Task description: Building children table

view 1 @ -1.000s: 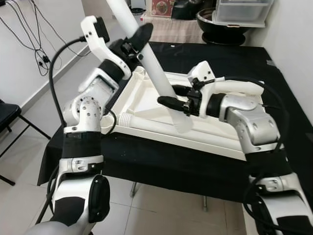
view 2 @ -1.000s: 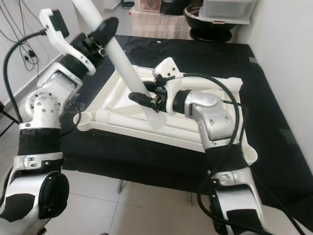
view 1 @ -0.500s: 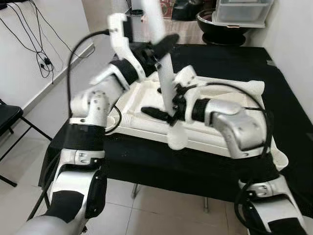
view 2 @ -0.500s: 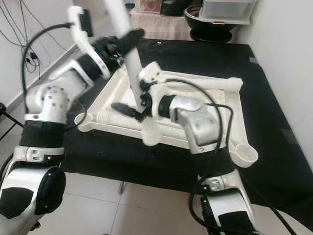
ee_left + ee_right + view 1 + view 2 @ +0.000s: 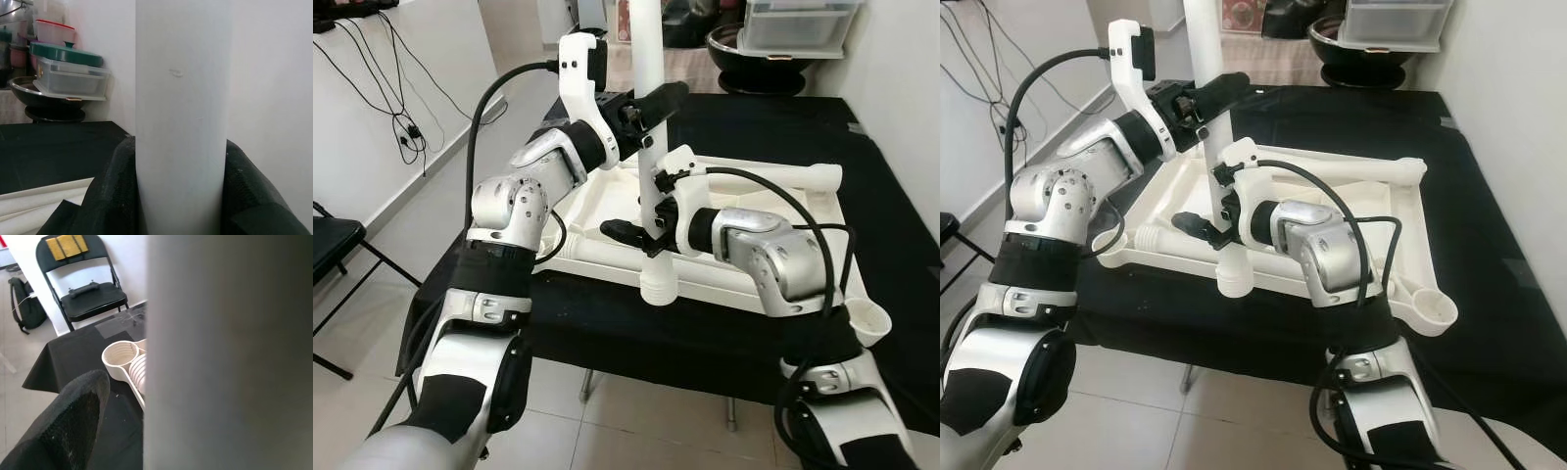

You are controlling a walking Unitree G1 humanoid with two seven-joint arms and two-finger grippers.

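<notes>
A long white table leg (image 5: pixel 648 59) stands almost straight up over the near edge of the bench (image 5: pixel 724 333), which has a black cloth on it. The left claw (image 5: pixel 651 106) is closed around the leg high up, with a black finger on each side of it. The right claw (image 5: pixel 641 233) is open around the same leg lower down, close to its wide ribbed end (image 5: pixel 658 284). That end hangs just past the front rim of the white table top (image 5: pixel 783 284).

The table top lies upside down on the bench. A round cup-like socket (image 5: pixel 869 323) sits at its near right corner, and another socket (image 5: pixel 120 357) sits at the near left corner. A second white leg (image 5: pixel 773 174) lies along the far side of the table top.

Behind the bench there is a dark bowl (image 5: pixel 769 59) with a clear plastic box (image 5: pixel 798 22) on it. A black folding chair (image 5: pixel 88 289) stands by the wall on the left, with a dark bag (image 5: pixel 24 308) beside it. Black cables (image 5: pixel 382 88) hang on the white wall.
</notes>
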